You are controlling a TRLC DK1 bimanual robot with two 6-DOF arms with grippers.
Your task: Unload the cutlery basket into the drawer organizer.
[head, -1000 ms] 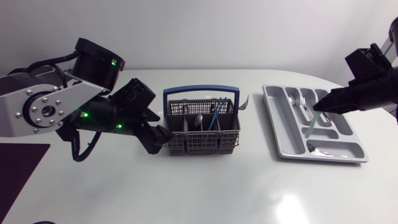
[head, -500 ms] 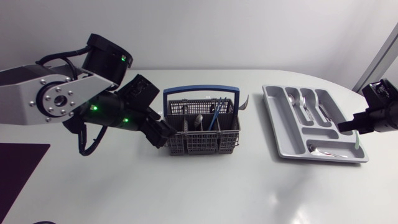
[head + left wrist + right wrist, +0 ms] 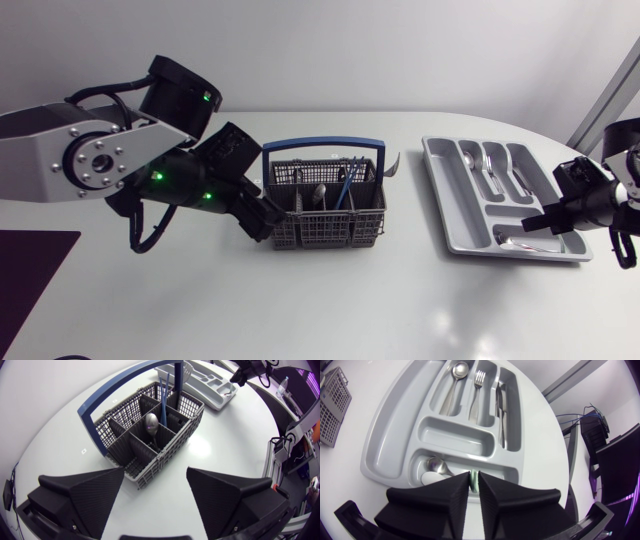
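A thin pale-green utensil point(image 3: 474, 475) is pinched tight between the 2 matte black wedges of the right gripper point(image 3: 474, 481), at the crosswise end compartment of the grey moulded drawer organizer point(image 3: 440, 200), where 2 spoons point(image 3: 436, 465) lie. The organizer's long slots hold a steel spoon point(image 3: 456, 375), a fork point(image 3: 478, 382) and a knife point(image 3: 500, 405). The grey mesh cutlery basket point(image 3: 325, 232), under a blue hoop handle, holds a spoon point(image 3: 151, 421) and blue-handled pieces point(image 3: 164, 390). The left gripper point(image 3: 156, 474) gapes wide at the basket's corner.

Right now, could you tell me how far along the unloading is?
Done: a fork, knife and spoons lie in the organizer. In hand: the right gripper holds a green utensil over its end compartment. Remaining: a spoon and blue utensils stand in the basket.
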